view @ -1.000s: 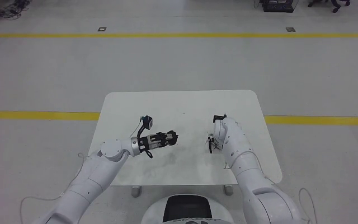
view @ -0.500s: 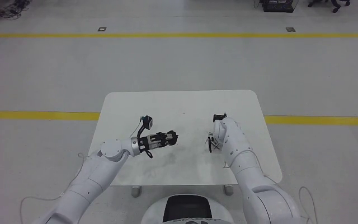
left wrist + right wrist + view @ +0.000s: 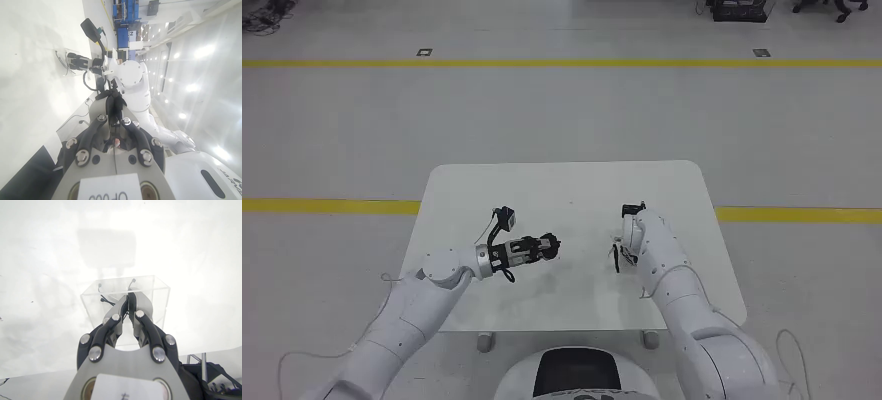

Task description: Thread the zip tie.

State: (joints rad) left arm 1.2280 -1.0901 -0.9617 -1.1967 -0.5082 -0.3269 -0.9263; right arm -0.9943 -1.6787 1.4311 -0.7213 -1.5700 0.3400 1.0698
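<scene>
Several zip ties (image 3: 129, 289) along right gripper (image 3: 128, 295)

The left arm comes in over the bench's (image 3: 572, 185) near left corner, forearm level, and its left pincer (image 3: 550, 243) lies sideways near the middle, pointing toward the other arm. Its fingers (image 3: 105, 106) are pressed together on a black tie (image 3: 108, 93). The right arm bends over the right half. The right pincer (image 3: 128, 296) points down at the benchtop, clamped on a zip tie (image 3: 131, 283).
</scene>
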